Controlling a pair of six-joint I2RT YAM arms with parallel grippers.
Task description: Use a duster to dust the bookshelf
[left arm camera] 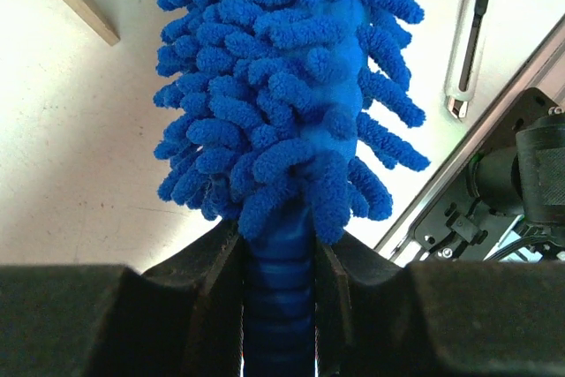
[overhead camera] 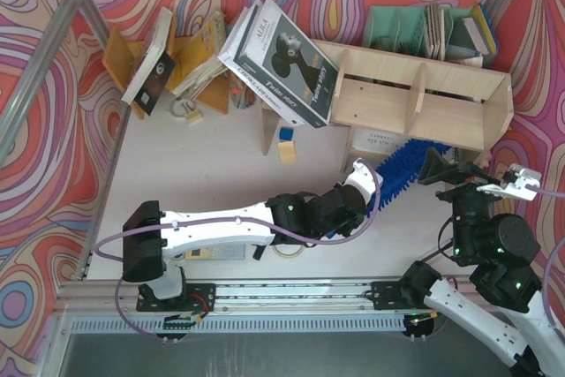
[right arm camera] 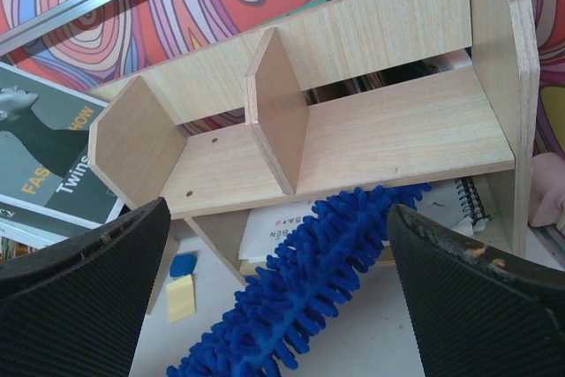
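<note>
Left gripper (left arm camera: 279, 262) is clamped tight on the handle end of the duster (left arm camera: 282, 86). Its fluffy head reaches to the front of the bookshelf (right arm camera: 353, 139), just below the shelf board, maybe touching it, hard to tell. Right gripper (right arm camera: 278, 258) is wide open, holding nothing, facing the shelf.

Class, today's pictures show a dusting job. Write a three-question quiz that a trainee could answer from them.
1. True or false: the right hand holds the duster.
2. The duster's tip lies: A, on top of the bookshelf; B, below its upper shelf; C, far from it.
3. Fill in: the left hand grips the duster by its ____.
Key: 1 false; 2 B; 3 handle.
</note>
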